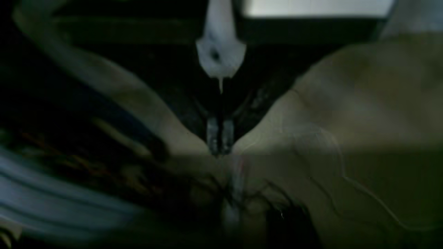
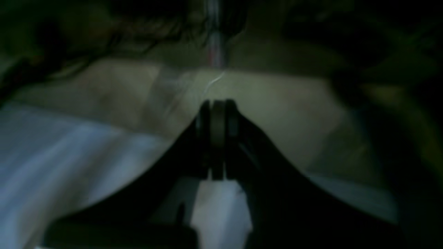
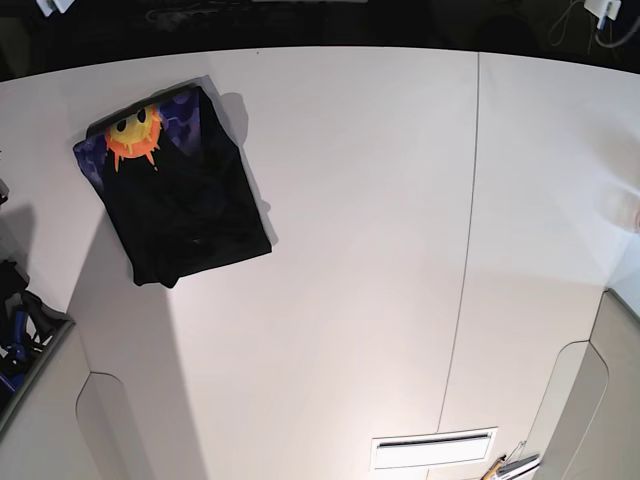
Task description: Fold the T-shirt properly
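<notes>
Table (image 3: pixel 350 250): I see a white top with a thin seam (image 3: pixel 468 220) running front to back; dark room behind its far edge.
T-shirt (image 3: pixel 185 205): folded, lying flat at the table's far corner on the left arm's side, sun print (image 3: pixel 135 135) showing.
Left gripper (image 1: pixel 219 138): fingers together, holding nothing.
Right gripper (image 2: pixel 218 138): fingers together, holding nothing; pale surface below, blurred.

- The right gripper (image 2: pixel 218 138) fills the lower middle of the frame, its dark fingers (image 2: pixel 232 119) pressed together with no gap.
- Behind it lies a pale, blurred surface (image 2: pixel 283 114), bluish white at lower left.
- The upper frame is dark and too blurred to make out.
</notes>
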Robot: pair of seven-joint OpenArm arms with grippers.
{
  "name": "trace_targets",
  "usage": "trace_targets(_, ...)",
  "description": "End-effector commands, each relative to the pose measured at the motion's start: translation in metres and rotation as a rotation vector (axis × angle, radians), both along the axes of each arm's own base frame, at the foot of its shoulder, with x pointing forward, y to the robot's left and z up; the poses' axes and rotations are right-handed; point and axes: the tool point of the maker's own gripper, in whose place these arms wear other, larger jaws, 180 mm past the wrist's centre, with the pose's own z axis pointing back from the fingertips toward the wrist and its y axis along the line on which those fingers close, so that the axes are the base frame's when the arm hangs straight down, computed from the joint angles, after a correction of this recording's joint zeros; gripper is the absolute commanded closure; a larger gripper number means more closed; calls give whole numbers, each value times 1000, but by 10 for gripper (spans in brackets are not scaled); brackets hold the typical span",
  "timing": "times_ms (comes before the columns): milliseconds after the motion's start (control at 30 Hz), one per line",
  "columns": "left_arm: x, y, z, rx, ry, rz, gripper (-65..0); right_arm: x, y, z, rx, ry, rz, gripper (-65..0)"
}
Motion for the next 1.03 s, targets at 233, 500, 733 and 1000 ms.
trace_targets(233, -31, 3, -121, 51, -46, 171, 0, -35, 14, -128, 46, 104, -106, 0)
trace_targets(500, 33, -36, -207, 109, -130, -58, 0, 69, 57, -217, -34, -44, -118, 0)
trace_targets(733, 99, -22, -229, 295, -161, -207, 0, 146, 90, -228, -77, -126, -99, 0)
trace_targets(1000, 115, -15, -229, 346, -180, -226, 0, 149, 89, -228, -92, -129, -106, 0)
